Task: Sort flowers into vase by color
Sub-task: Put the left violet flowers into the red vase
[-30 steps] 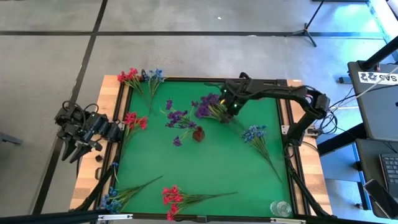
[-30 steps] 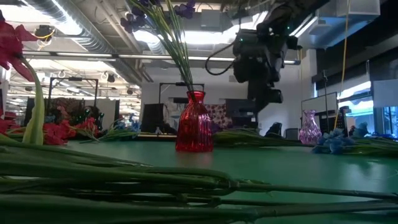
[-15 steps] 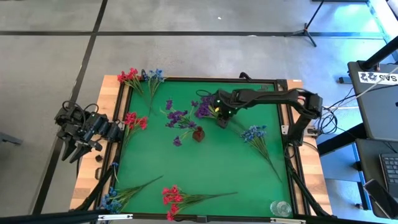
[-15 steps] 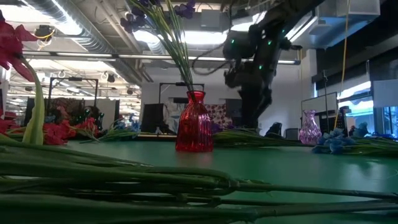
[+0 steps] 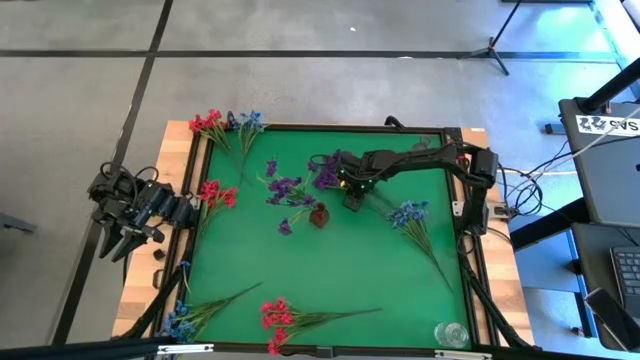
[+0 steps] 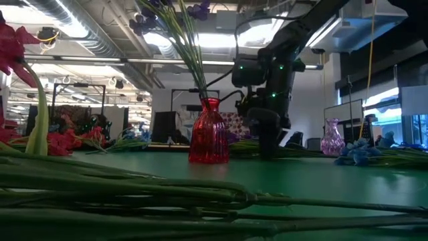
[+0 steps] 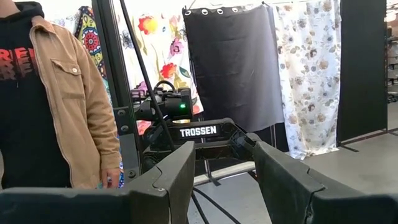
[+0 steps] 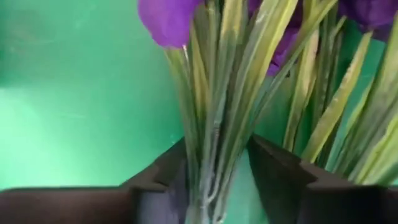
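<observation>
While purple flowers (image 6: 180, 13) stand in the red vase (image 6: 208, 137), a purple sprig (image 8: 224, 93) is straddled, not yet clamped, by the right gripper (image 8: 214, 180).

The high view looks straight down on the whole green mat (image 5: 330, 270) and both arms, from well above; the low view sits at mat level, facing across it into the room, with stems close to the lens; both share the red vase (image 5: 319, 214); the left wrist view faces off the table towards a person (image 7: 50, 99) nearby; the right wrist view looks very closely at the purple flowers (image 8: 249, 93) on the mat.
</observation>
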You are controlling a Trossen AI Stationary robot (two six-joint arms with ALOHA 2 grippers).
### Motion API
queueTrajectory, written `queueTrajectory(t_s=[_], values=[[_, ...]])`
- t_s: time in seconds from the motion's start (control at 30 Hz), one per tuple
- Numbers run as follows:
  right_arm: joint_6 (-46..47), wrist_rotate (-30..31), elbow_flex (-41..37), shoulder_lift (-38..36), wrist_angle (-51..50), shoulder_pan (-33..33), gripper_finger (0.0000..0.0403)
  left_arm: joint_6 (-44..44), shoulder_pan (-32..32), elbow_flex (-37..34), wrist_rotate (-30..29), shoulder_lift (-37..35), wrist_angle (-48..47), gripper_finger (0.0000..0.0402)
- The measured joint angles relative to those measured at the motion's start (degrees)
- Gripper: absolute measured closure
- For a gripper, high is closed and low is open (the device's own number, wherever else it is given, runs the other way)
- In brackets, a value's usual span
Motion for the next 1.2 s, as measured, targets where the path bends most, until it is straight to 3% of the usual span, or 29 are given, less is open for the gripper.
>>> queueTrajectory(t_s=[0.27, 0.47, 0.73, 0.93, 1.2], values=[[3.2, -2.3, 1.7, -2.1, 0.1, -0.1, 0.0388, 0.0, 0.0, 0.0, 0.0, 0.0, 0.0, 0.0240], [7.2, -2.6, 5.9, -9.6, 0.0, -0.5, 0.0359, 0.0, 0.0, 0.0, 0.0, 0.0, 0.0, 0.0240], [8.4, -0.9, 9.9, -23.2, 0.0, -4.2, 0.0393, 0.0, 0.0, 0.0, 0.1, 0.0, 0.0, 0.0240], [9.0, 2.7, 9.9, -33.7, 2.4, -5.4, 0.0373, 0.0, 0.0, 0.0, 0.0, 0.0, 0.0, 0.0240], [7.7, 3.7, 5.0, -44.9, 16.3, 3.6, 0.0393, 0.0, 0.0, 0.0, 0.0, 0.0, 0.0, 0.0240]])
